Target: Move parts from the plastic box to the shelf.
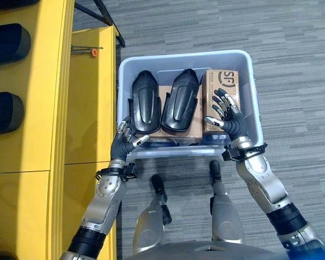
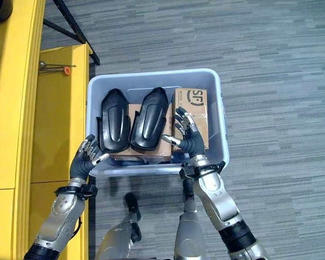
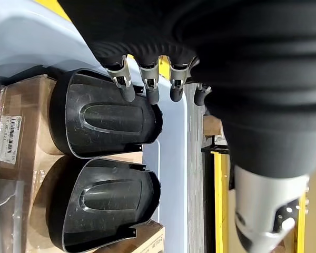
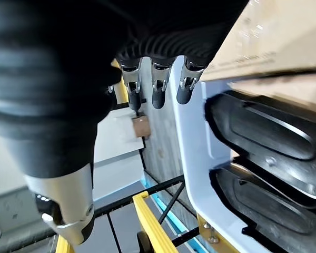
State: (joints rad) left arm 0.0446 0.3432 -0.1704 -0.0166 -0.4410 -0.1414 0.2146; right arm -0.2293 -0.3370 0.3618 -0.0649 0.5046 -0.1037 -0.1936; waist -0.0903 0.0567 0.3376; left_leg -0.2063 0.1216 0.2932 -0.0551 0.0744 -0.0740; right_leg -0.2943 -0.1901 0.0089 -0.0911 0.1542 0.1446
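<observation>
Two black molded parts (image 1: 145, 102) (image 1: 180, 101) lie side by side inside the pale blue plastic box (image 1: 254, 103), resting on cardboard boxes (image 1: 221, 97), and similar ones already sit on the yellow shelf (image 1: 40, 108) standing just beside the box. Left hand (image 1: 124, 141) hangs over the box's near corner on the shelf side, fingers loose and holding nothing. Right hand (image 1: 226, 112) hovers above the cardboard at the box's far-from-shelf side, fingers spread and empty too.

Grey striped carpet (image 1: 292, 65) is covering the whole floor, with a black metal frame (image 1: 100, 13) sitting up top.
</observation>
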